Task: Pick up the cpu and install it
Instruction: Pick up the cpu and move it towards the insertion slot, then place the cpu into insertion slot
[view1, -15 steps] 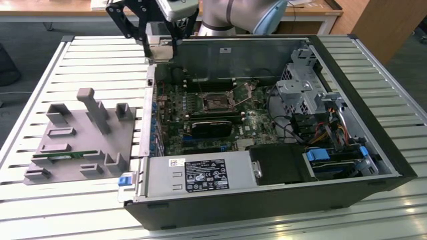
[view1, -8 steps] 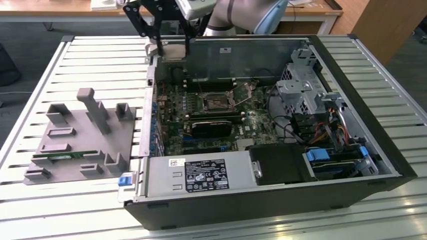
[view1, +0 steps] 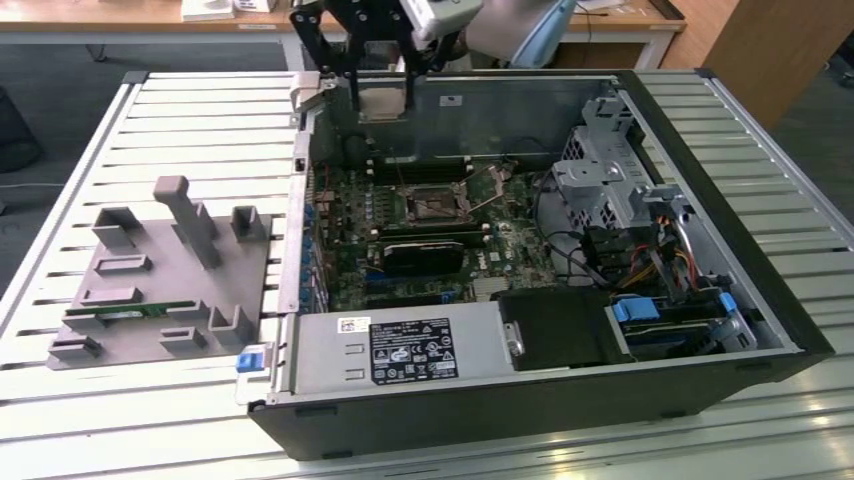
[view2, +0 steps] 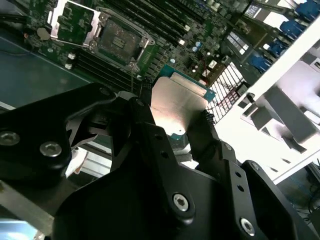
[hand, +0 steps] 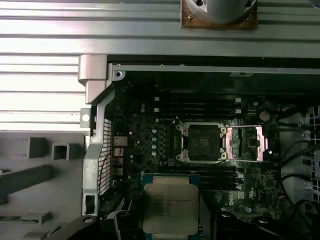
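The end effector (view2: 175, 107) is clenched on the cpu (view2: 181, 97), its black fingers (view2: 145, 96) pinching two opposite edges of the chip. Below it, a little aside, the open socket (hand: 202, 142) lies on the motherboard inside the computer case (view1: 747, 330). Farther off beside the case, a grey tray (view1: 147, 290) rests on the bench (view1: 200, 130).

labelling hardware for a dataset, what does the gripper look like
The gripper is matte black, built from angular linked plates joined by silver socket-head screws, with two narrow black fingers.
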